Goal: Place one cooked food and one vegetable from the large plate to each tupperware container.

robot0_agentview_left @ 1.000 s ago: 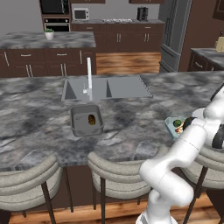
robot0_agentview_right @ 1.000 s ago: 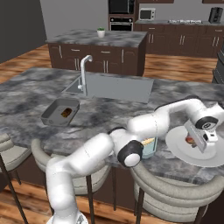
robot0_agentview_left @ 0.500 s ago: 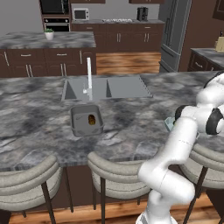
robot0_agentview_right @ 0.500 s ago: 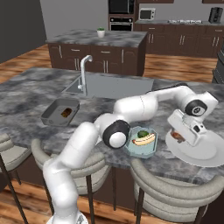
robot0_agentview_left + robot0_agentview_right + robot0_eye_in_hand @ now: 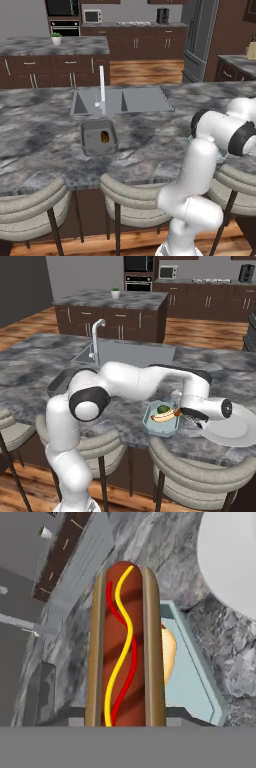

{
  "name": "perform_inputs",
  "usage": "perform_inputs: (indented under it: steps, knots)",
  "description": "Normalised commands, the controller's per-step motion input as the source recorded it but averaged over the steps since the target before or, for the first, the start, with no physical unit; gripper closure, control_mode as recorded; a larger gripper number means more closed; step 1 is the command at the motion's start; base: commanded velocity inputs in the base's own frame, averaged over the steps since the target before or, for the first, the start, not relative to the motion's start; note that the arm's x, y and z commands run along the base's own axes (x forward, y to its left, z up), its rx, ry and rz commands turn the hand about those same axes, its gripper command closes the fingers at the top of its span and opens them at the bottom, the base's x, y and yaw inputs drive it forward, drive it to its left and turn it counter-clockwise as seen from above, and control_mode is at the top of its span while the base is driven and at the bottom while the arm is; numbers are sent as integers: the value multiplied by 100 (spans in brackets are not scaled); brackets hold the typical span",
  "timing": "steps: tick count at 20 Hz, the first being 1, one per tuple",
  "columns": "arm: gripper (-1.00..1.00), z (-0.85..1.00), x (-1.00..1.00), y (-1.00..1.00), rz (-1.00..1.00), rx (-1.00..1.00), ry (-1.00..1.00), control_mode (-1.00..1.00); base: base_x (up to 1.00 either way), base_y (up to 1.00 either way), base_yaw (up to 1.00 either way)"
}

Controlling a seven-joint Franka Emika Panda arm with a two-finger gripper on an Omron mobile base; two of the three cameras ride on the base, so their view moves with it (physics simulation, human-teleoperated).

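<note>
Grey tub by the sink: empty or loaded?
Not empty: the grey tub holds one small yellow-brown lump on its floor.

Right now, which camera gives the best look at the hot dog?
The hand view: the hot dog fills the middle, mustard and ketchup stripes plain. The right base view shows it small, over the blue-green tub. In the left base view, the arm covers that spot.

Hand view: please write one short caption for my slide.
Claw carries a hot dog above the pale blue-green tub, white plate nearby.
</note>
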Motion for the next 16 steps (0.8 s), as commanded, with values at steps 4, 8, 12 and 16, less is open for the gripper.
perform_inputs:
  steps: [4,8,12,16]
  knots:
    - [100,26,15,100,6,-37,-59,-100,0,0,0]
    - [100,98,32,98,24,-46,-4,-100,0,0,0]
    - [100,100,20,94,22,-58,10,-100,0,0,0]
    - [100,63,7,100,12,-71,29,-100,0,0,0]
